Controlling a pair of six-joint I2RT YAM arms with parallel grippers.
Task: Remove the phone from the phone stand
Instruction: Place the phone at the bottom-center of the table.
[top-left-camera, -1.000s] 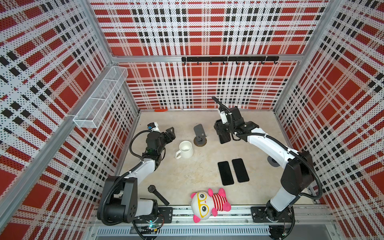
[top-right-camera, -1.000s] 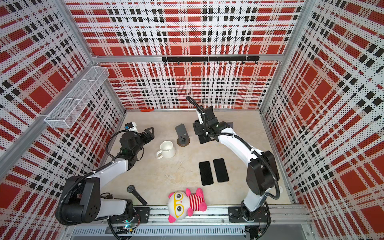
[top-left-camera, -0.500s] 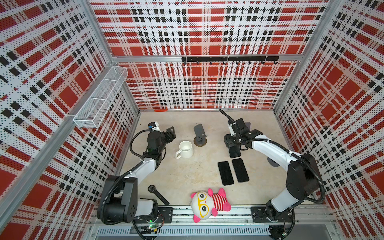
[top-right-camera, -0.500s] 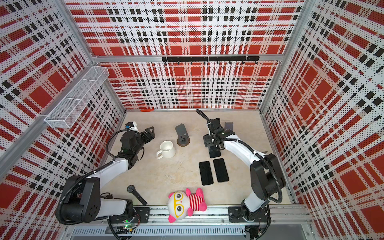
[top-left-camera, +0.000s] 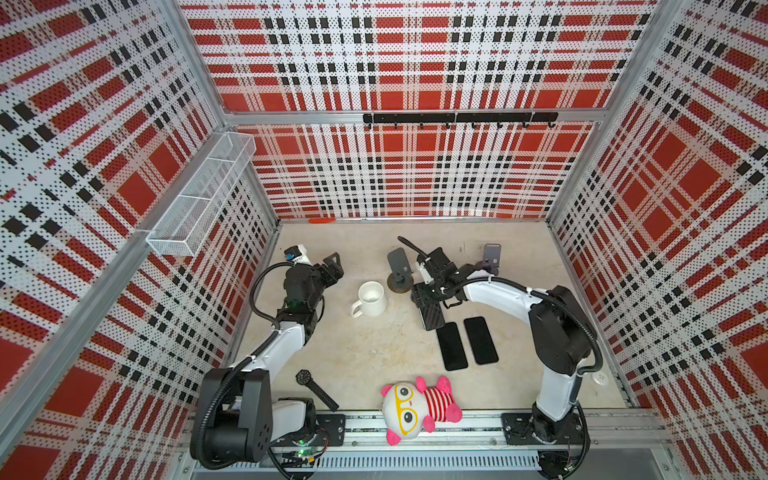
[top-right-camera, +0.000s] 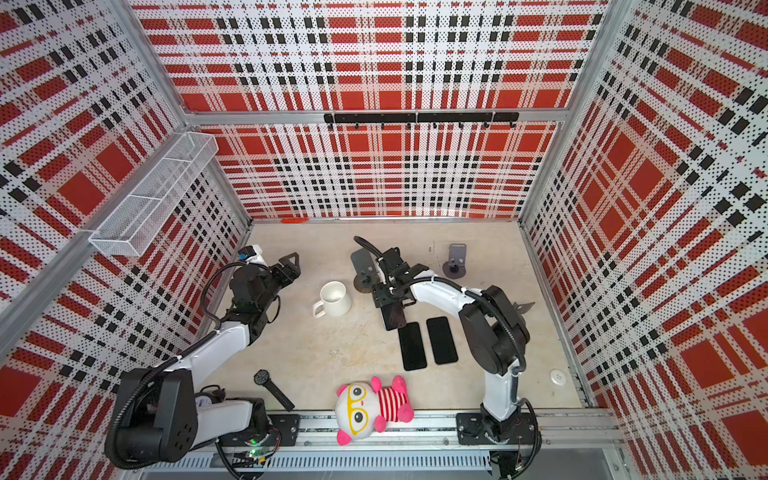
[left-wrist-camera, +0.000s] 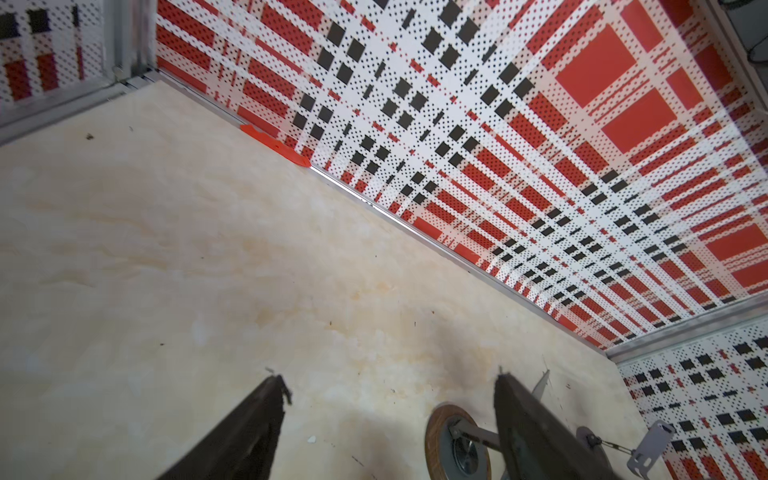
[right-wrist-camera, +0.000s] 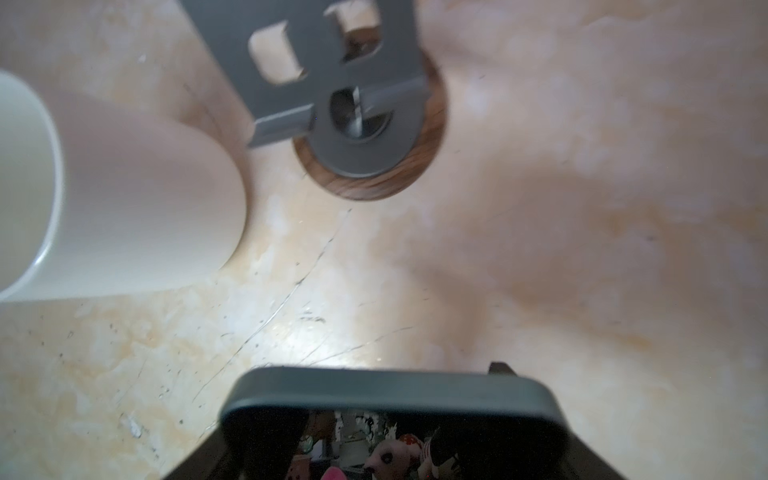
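Now, your right pincer pinches the phone just beside two flat phones, so lowering it may knock them.

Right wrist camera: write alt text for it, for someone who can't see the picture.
A dark phone, clamped in the right gripper, fills the foreground above a beige table. Past it stands an empty grey phone stand on a round wooden base, with a white mug beside it.

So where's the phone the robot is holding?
In both top views the phone is gripped by the right gripper near the middle of the table, between the white mug and the two phones lying flat.
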